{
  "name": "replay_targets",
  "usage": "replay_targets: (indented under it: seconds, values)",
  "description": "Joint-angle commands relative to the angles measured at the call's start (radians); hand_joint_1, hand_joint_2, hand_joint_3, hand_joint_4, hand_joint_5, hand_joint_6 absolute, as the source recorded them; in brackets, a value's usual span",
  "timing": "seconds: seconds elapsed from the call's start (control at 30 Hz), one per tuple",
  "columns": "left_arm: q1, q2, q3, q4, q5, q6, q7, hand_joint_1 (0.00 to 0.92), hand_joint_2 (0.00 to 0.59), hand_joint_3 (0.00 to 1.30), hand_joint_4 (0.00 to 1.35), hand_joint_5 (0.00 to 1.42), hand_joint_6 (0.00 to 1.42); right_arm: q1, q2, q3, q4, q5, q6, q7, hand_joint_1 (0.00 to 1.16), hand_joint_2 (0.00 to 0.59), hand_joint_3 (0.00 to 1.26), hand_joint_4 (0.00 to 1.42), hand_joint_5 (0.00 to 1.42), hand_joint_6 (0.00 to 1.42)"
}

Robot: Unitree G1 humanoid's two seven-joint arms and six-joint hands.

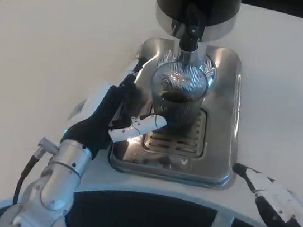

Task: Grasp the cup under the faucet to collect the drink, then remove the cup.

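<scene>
- Reaching around the cup is what I am doing at this step: my left robot hand (119,112) is still open around the ribbed, clear glass cup (178,94), thumb reaching across its lower front and the other fingers lying along its left side.
- I am seeing the cup standing upright on the shiny steel drip tray (214,167), directly beneath the black faucet spout (189,37) of the black-and-chrome drink dispenser (196,4).
- I am noticing dark drink sitting in the lower part of the cup, so I am judging that the collecting is under way or nearly done; I cannot tell whether liquid is flowing from the spout.
- I am keeping my right robot hand (274,207) waiting at the near right edge of the white desk (40,58), a fingertip right by the tray, fingers apart and holding nothing.
- I am judging the next move as the removal: it is calling for a firm, level grip, a small lift off the slotted grate (173,142), and a pull towards me or to the left without tilting.
- I am expecting the spout just above the rim to demand a low exit path, and the liquid to punish any jerk.
</scene>
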Motion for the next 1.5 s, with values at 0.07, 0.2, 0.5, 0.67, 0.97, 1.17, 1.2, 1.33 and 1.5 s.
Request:
replay_targets:
  seconds: [0.07,0.2,0.5,0.67,0.97,1.17,1.2,1.33,1.5]
  values:
    - [-0.034,-0.005,-0.012,0.034,0.001,-0.035,-0.008,0.333,0.085,0.08,0.00,0.13,0.18,0.009,0.024,0.018,-0.015,-0.025,0.007,0.015,0.05,0.586,0.02,0.00,0.00,0.00]
    - [-0.046,-0.001,-0.016,0.044,0.003,-0.049,-0.009,0.333,0.085,0.09,0.00,0.14,0.18,0.003,0.024,0.034,-0.015,-0.045,0.025,0.019,0.05,0.586,0.02,0.00,0.00,0.00]
    - [-0.056,0.014,-0.016,0.035,0.008,-0.086,-0.005,0.333,0.086,0.11,0.00,0.18,0.18,-0.006,0.032,0.078,-0.015,-0.092,0.056,0.022,0.05,0.586,0.03,0.00,0.00,0.00]
    - [-0.057,0.031,-0.012,0.040,0.001,-0.104,-0.030,0.333,0.086,0.11,0.00,0.19,0.18,-0.007,0.045,0.097,-0.015,-0.113,0.064,0.018,0.04,0.580,0.04,0.00,0.00,0.00]
    - [-0.054,0.063,-0.008,0.041,-0.015,-0.153,-0.107,0.333,0.086,0.12,0.00,0.19,0.18,-0.022,0.051,0.128,-0.015,-0.150,0.085,0.019,0.04,0.566,0.04,0.00,0.00,0.01]
    - [-0.068,0.076,-0.007,0.071,-0.018,-0.183,-0.146,0.333,0.086,0.13,0.00,0.22,0.18,-0.029,0.053,0.143,-0.015,-0.173,0.092,0.016,0.04,0.570,0.05,0.00,0.00,0.02]
    - [-0.071,0.077,-0.007,0.076,-0.018,-0.188,-0.150,0.333,0.086,0.13,0.00,0.22,0.19,-0.030,0.054,0.146,-0.015,-0.177,0.093,0.016,0.04,0.570,0.05,0.00,0.00,0.02]
    - [-0.084,0.073,-0.014,0.094,-0.006,-0.198,-0.156,0.328,0.083,0.13,0.00,0.24,0.19,-0.034,0.057,0.150,-0.015,-0.186,0.102,0.017,0.04,0.571,0.05,0.00,0.00,0.02]
    - [-0.096,0.061,-0.020,0.108,-0.002,-0.198,-0.156,0.327,0.080,0.13,0.00,0.25,0.20,-0.038,0.055,0.145,-0.015,-0.188,0.106,0.015,0.04,0.571,0.06,0.00,0.00,0.02]
